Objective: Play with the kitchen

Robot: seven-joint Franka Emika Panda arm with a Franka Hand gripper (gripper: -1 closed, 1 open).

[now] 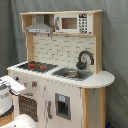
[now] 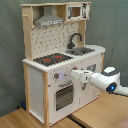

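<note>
White-and-wood kitchen [image 2: 55, 65] upright, tall.

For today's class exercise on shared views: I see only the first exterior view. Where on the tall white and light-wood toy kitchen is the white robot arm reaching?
Observer: In the second exterior view, the gripper is at the kitchen's front, just above the white oven door with its dark window.
Operator: Anything notable on the arm?
Observer: A small blue light glows on the white arm.
Operator: What does the kitchen stand on?
Observer: A light wooden surface.
</note>
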